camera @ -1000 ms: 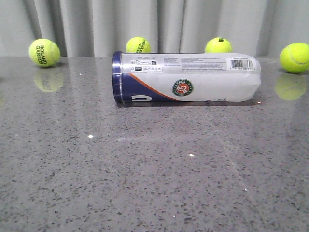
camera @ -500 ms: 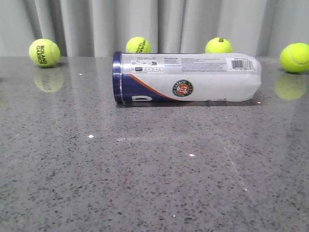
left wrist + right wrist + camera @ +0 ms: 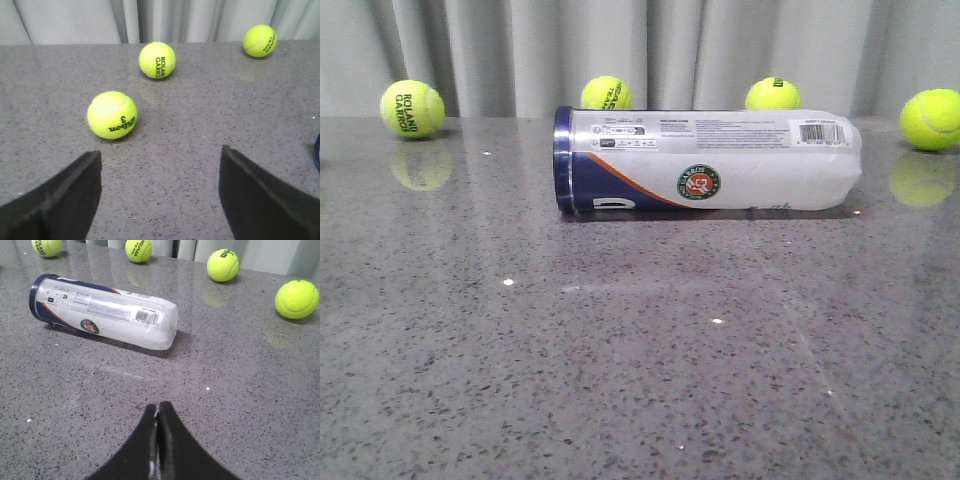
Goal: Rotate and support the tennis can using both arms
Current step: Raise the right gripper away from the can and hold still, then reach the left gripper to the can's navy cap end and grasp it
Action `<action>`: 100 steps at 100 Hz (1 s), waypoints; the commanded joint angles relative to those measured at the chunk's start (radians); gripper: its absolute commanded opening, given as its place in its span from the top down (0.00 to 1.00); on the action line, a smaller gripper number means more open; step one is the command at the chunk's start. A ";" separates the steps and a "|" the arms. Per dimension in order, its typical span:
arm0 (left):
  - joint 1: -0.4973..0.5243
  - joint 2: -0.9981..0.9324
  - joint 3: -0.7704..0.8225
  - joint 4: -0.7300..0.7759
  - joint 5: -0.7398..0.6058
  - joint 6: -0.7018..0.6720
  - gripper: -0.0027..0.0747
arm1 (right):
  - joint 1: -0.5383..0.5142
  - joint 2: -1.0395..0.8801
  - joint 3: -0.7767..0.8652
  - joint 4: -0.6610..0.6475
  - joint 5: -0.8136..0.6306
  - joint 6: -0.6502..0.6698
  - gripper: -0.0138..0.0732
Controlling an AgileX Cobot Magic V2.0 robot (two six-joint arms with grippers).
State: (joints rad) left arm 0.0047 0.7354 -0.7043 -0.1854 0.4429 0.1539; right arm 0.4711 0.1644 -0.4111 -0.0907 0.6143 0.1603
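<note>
The tennis can [image 3: 708, 160] lies on its side on the grey stone table, navy rim to the left, barcode near its right end. It also shows in the right wrist view [image 3: 102, 311], well ahead of my right gripper [image 3: 158, 407], which is shut and empty over bare table. My left gripper [image 3: 160, 155] is open and empty over bare table; a sliver of the can's navy rim [image 3: 317, 151] shows at that view's right edge. Neither gripper shows in the front view.
Several yellow-green tennis balls stand along the back by the grey curtain: one far left [image 3: 412, 108], two behind the can [image 3: 606, 93] [image 3: 772, 94], one far right [image 3: 930, 119]. A Wilson ball [image 3: 112, 114] lies just ahead of my left gripper.
</note>
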 commanded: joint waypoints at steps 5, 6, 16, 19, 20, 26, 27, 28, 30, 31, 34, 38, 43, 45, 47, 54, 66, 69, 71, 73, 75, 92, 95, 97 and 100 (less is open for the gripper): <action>-0.002 0.080 -0.078 -0.132 -0.035 0.007 0.28 | -0.007 0.012 -0.024 -0.010 -0.085 0.002 0.92; -0.002 0.085 -0.081 -0.140 -0.027 0.010 0.28 | -0.007 0.012 -0.024 -0.010 -0.085 0.002 0.92; -0.002 0.163 -0.137 -0.307 0.054 0.151 0.29 | -0.007 0.012 -0.024 -0.010 -0.085 0.002 0.92; -0.002 0.184 -0.152 -0.362 0.085 0.201 0.29 | -0.007 0.012 -0.024 -0.010 -0.085 0.002 0.92; -0.002 0.189 -0.156 -0.376 0.101 0.214 0.29 | -0.007 0.012 -0.024 -0.010 -0.085 0.002 0.92; -0.002 0.237 -0.188 -0.496 0.162 0.319 0.29 | -0.007 0.012 -0.024 -0.010 -0.085 0.002 0.92; -0.002 0.243 -0.191 -0.508 0.177 0.329 0.29 | -0.007 0.012 -0.024 -0.010 -0.085 0.002 0.92; -0.002 0.253 -0.198 -0.532 0.184 0.350 0.29 | -0.007 0.012 -0.024 -0.010 -0.085 0.002 0.92; -0.002 0.270 -0.208 -0.566 0.204 0.378 0.29 | -0.007 0.012 -0.024 -0.010 -0.085 0.002 0.92; -0.002 0.275 -0.211 -0.577 0.217 0.387 0.29 | -0.007 0.012 -0.024 -0.010 -0.085 0.002 0.92; -0.002 0.297 -0.224 -0.620 0.243 0.420 0.29 | -0.007 0.012 -0.024 -0.010 -0.085 0.002 0.92; -0.002 0.331 -0.243 -0.678 0.281 0.462 0.29 | -0.007 0.012 -0.024 -0.010 -0.085 0.002 0.92; -0.002 0.371 -0.266 -0.736 0.321 0.501 0.29 | -0.007 0.012 -0.024 -0.010 -0.085 0.002 0.92; -0.002 0.389 -0.277 -0.758 0.338 0.509 0.29 | -0.007 0.012 -0.024 -0.010 -0.085 0.002 0.92; -0.002 0.407 -0.287 -0.778 0.348 0.515 0.29 | -0.007 0.012 -0.024 -0.010 -0.085 0.002 0.92; -0.002 0.465 -0.317 -0.841 0.385 0.522 0.29 | -0.007 0.012 -0.024 -0.010 -0.085 0.002 0.92; -0.002 0.563 -0.357 -0.931 0.433 0.561 0.29 | -0.007 0.012 -0.024 -0.010 -0.085 0.002 0.92; -0.002 0.587 -0.366 -0.956 0.456 0.576 0.29 | -0.007 0.012 -0.024 -0.010 -0.085 0.002 0.92; -0.002 0.605 -0.373 -0.977 0.474 0.585 0.29 | -0.007 0.012 -0.024 -0.010 -0.085 0.002 0.92; -0.002 0.624 -0.380 -0.998 0.496 0.597 0.29 | -0.007 0.012 -0.024 -0.010 -0.085 0.002 0.92; -0.002 0.642 -0.386 -1.020 0.509 0.609 0.29 | -0.007 0.012 -0.024 -0.010 -0.085 0.002 0.92; -0.002 0.780 -0.430 -1.141 0.643 0.656 0.29 | -0.007 0.012 -0.024 -0.010 -0.085 0.002 0.92; -0.002 0.804 -0.439 -1.148 0.655 0.656 0.29 | -0.007 0.012 -0.024 -0.010 -0.085 0.002 0.92; -0.002 0.812 -0.444 -1.150 0.662 0.657 0.29 | -0.007 0.012 -0.024 -0.010 -0.085 0.002 0.92; -0.002 0.835 -0.452 -1.156 0.670 0.672 0.29 | -0.007 0.012 -0.024 -0.010 -0.085 0.002 0.92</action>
State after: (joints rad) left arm 0.0047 1.5547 -1.1079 -1.2407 1.0541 0.7968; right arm 0.4711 0.1644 -0.4111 -0.0907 0.6143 0.1603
